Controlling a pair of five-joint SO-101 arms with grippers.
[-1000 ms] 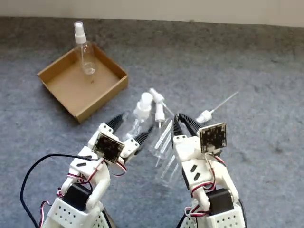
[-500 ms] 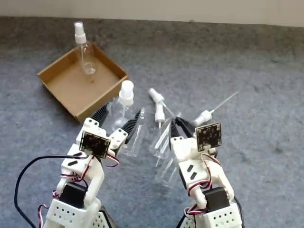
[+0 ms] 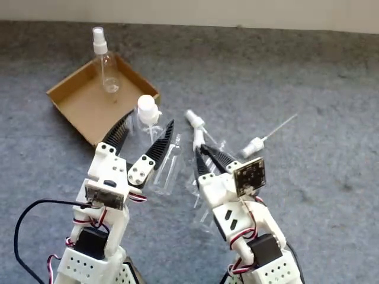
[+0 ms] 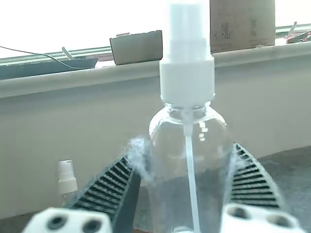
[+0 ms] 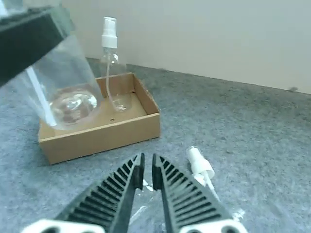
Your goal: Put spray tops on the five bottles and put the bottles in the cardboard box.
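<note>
My left gripper [image 3: 148,123] [image 4: 187,165] is shut on a clear bottle with a white spray top [image 3: 146,112] [image 4: 188,111]. It holds the bottle upright above the carpet, just off the near right corner of the cardboard box [image 3: 89,112] [image 5: 99,136]. A second capped bottle [image 3: 106,62] [image 5: 112,68] [image 4: 66,180] stands in the box at its far wall. My right gripper [image 3: 201,155] [image 5: 147,162] is shut and holds nothing, low over the clear uncapped bottles [image 3: 167,168] lying on the carpet. The held bottle [image 5: 68,94] hangs in front of the box in the right wrist view.
Three loose spray tops lie on the grey carpet: one [image 3: 194,119] [image 5: 199,167] and another [image 3: 199,139] just beyond my right gripper, and a third [image 3: 256,144] with a long tube to the right. A pale wall runs along the far edge.
My left arm has lifted the capped bottle upright and carried it left and away toward the box. My right gripper has shifted left, over the lying bottles.
</note>
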